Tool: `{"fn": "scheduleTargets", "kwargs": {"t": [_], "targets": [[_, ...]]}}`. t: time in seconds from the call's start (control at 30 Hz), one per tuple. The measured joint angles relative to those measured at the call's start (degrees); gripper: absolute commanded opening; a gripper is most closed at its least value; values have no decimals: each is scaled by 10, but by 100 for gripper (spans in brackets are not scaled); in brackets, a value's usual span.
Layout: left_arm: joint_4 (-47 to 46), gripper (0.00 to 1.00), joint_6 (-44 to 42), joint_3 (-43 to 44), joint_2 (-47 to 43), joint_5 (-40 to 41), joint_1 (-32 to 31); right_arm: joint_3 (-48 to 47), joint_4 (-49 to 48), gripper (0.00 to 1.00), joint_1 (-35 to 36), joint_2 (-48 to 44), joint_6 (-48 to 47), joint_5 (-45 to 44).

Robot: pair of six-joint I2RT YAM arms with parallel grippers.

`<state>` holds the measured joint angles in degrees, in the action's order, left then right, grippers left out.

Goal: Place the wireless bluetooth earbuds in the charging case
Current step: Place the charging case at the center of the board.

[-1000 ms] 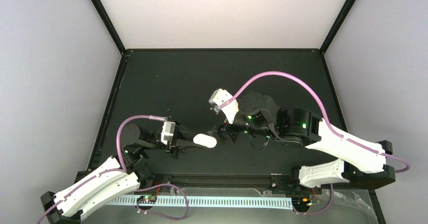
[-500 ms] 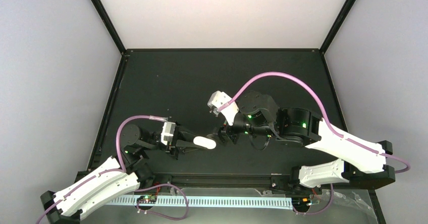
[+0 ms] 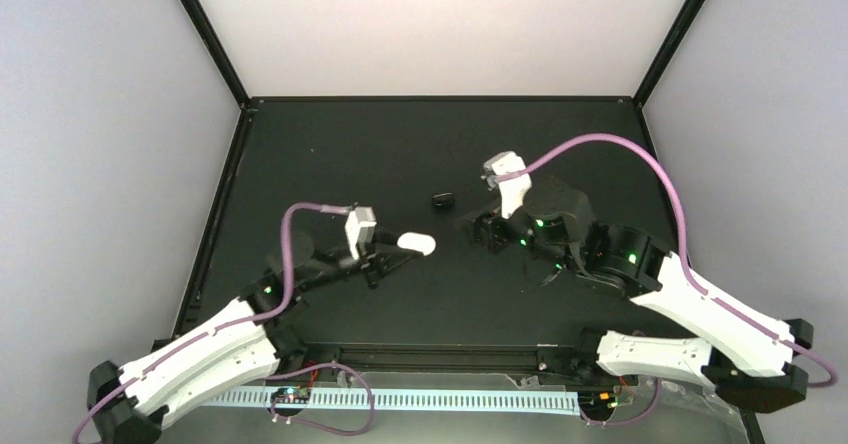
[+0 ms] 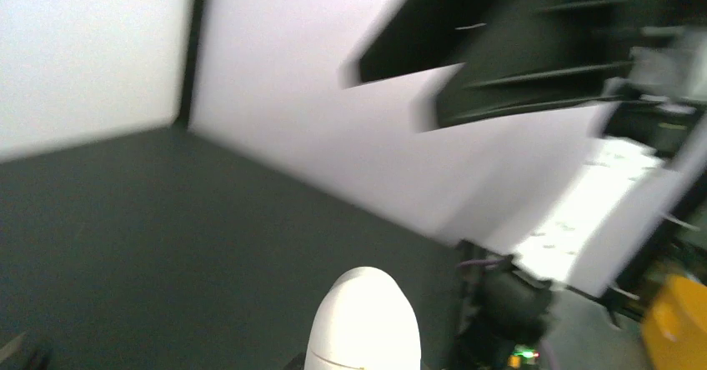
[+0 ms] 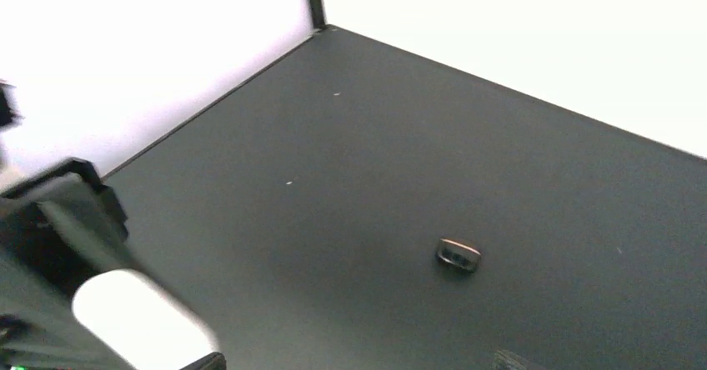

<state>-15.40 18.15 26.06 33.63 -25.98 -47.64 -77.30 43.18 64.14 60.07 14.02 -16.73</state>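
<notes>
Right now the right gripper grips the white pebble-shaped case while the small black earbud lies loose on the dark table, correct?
No: the left gripper, not the right, grips the white pebble-shaped case, as the top external view shows. The small black earbud does lie loose on the dark table.

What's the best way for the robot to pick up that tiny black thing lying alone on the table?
Probably pinch the black earbud across its narrow width, coming straight down from above: it lies low and flat on the table, with bare surface all round and nothing to hook from the side. The open right gripper is nearest; the left gripper is shut on the white case.
</notes>
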Motion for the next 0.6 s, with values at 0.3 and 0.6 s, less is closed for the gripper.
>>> {"fn": "scheduleTargets", "kwargs": {"t": [0.3,0.6], "targets": [[52,2,137,8,326,87,111,207,-70,83,-29,-81,97,-41],[46,6,207,47,508,102,168,279,-77,83,-29,-163,137,-56]]}}
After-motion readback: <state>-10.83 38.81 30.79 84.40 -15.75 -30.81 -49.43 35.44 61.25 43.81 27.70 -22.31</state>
